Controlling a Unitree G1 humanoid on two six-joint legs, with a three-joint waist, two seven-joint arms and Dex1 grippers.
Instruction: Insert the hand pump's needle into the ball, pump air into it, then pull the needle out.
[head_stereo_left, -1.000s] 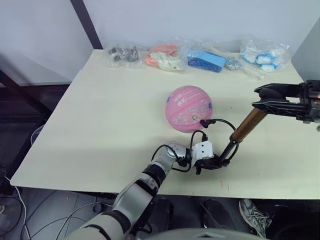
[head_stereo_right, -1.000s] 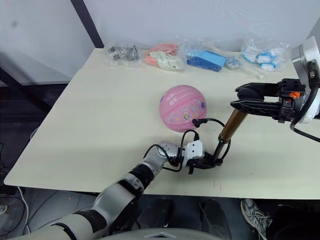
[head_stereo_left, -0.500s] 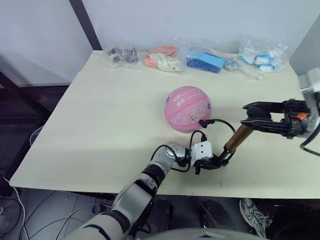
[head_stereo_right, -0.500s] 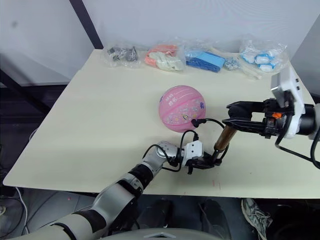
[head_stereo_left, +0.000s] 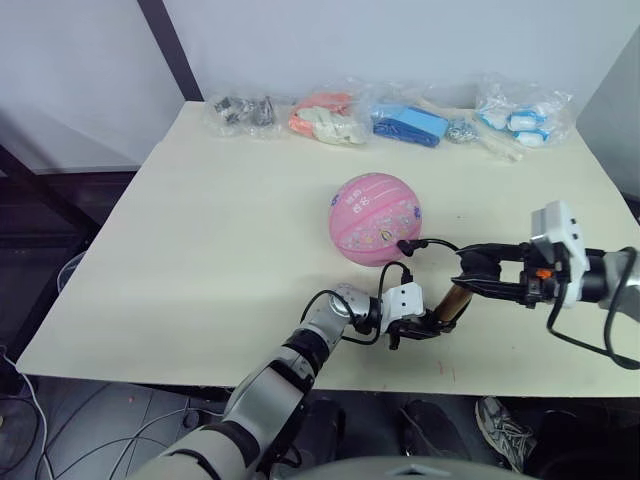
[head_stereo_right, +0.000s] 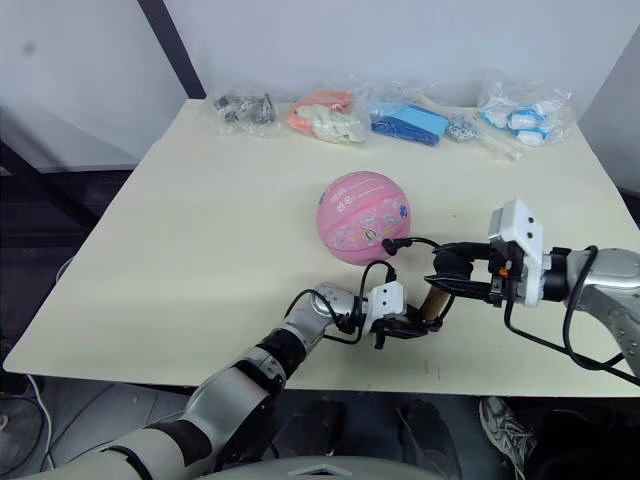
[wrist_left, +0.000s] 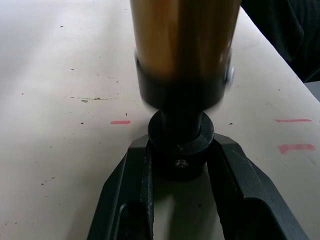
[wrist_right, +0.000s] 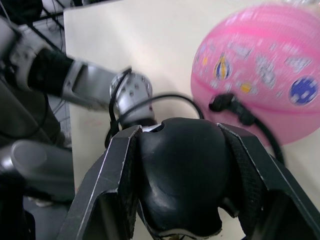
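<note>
The pink ball (head_stereo_left: 375, 218) rests near the table's middle. The needle's black fitting (head_stereo_left: 406, 245) sits against the ball's near side, and the pin itself is hidden. A thin black hose (head_stereo_left: 450, 245) loops from it to the hand pump (head_stereo_left: 455, 300), which leans near the front edge. My left gripper (head_stereo_left: 425, 325) is shut on the pump's black lower end (wrist_left: 180, 145). My right gripper (head_stereo_left: 470, 280) is shut on the black handle (wrist_right: 182, 175) at the top, close above the gold barrel (wrist_left: 182, 50).
Several plastic bags of small items (head_stereo_left: 330, 115) lie along the table's far edge. The table's front edge (head_stereo_left: 300, 385) runs just below the left gripper. Red marks (wrist_left: 120, 122) dot the tabletop beside the pump.
My right gripper has come down and to the left with the handle, toward the left gripper. Less of the gold barrel shows. The ball and left gripper have stayed put.
</note>
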